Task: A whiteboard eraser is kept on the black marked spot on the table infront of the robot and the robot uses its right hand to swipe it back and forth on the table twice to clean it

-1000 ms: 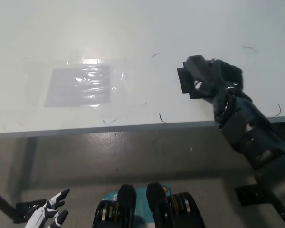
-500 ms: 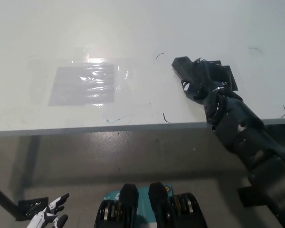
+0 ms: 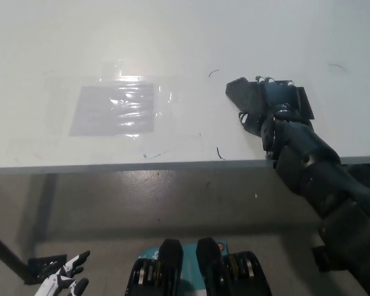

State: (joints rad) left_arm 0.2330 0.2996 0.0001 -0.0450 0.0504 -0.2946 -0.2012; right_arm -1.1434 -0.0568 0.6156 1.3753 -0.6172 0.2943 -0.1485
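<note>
Black right hand (image 3: 259,105) pressed flat over eraser (image 3: 301,102) on white desk (image 3: 172,37), fingers (image 3: 237,91) opening to let go of it; left hand (image 3: 65,280) idle, fingers spread, empty.

Black right robot hand (image 3: 259,105) on eraser (image 3: 301,102), white table (image 3: 172,43), left robot hand (image 3: 65,280) low

A white table (image 3: 172,37) fills the far part of the scene, its near edge running left to right. A shiny clear plastic sheet (image 3: 117,110) lies flat on it toward the left. At right, a black eraser (image 3: 302,102) rests on the surface, with thin curved black marks (image 3: 219,153) scattered nearby.
</note>
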